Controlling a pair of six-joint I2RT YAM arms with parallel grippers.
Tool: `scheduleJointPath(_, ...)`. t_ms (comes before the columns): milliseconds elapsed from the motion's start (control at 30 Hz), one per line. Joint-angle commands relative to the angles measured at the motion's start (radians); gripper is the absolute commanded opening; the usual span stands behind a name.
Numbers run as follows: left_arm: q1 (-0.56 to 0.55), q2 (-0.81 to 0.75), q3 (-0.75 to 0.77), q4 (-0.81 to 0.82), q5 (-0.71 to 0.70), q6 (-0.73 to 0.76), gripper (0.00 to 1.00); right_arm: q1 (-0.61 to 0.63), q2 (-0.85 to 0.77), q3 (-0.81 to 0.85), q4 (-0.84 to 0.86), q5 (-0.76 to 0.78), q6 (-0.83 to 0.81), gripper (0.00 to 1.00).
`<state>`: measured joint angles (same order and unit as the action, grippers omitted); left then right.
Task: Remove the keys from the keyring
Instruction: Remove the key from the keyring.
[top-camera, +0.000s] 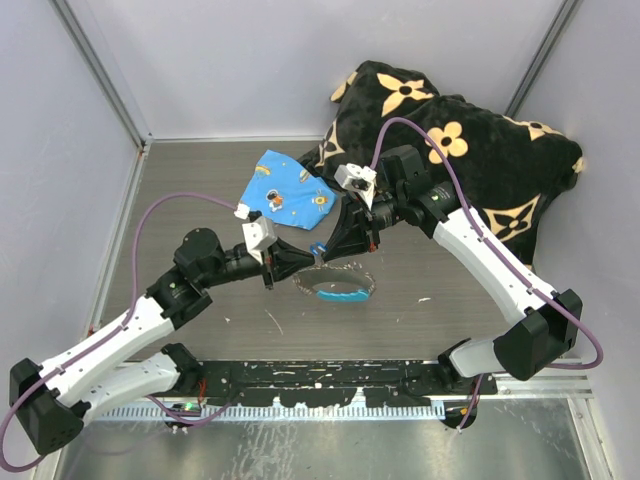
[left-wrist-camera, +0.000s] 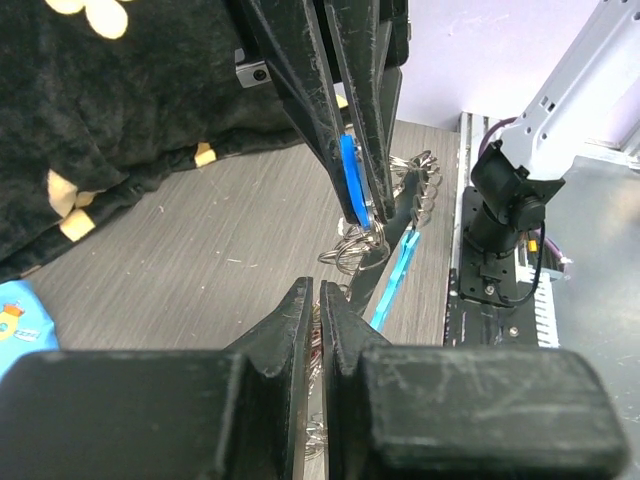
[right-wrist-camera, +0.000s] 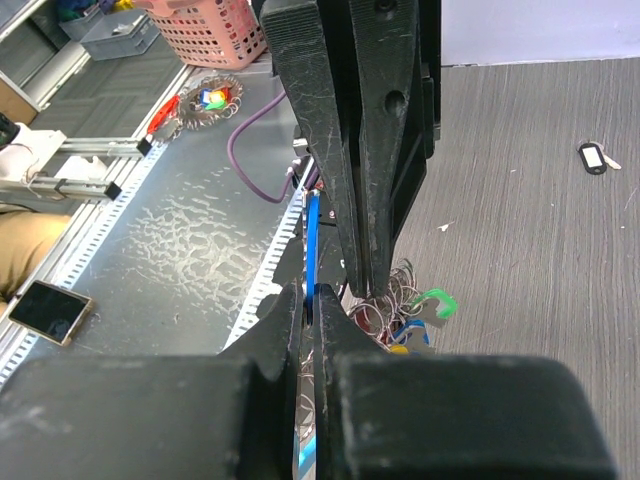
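This is a robotics lab test cell. Plain white panel walls (top-camera: 250, 60) on aluminium posts (top-camera: 100, 70) box in a grey wood-grain table (top-camera: 200, 170). Along its near edge a black mounting rail (top-camera: 330, 378) carries two white robot arms (top-camera: 110, 345) trailing purple cables (top-camera: 190, 195). Past that edge lies a scuffed steel sheet (top-camera: 330, 440), and beyond it stand a pink basket (right-wrist-camera: 195, 30) and a grey bin (right-wrist-camera: 115, 35).
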<state>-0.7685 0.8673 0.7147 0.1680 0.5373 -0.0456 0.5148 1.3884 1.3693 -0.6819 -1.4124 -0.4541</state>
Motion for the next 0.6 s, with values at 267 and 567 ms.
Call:
scheduleJointPath(267, 0.025, 0.061, 0.044, 0.132, 0.132, -0.120, 0.08, -0.002, -0.008, 0.031, 0.015, -0.053, -0.014, 0.01)
scheduleJointPath(567, 0.039, 0.086, 0.038, 0.164, 0.186, -0.172, 0.13, -0.002, -0.007, 0.030, 0.015, -0.051, -0.016, 0.01)
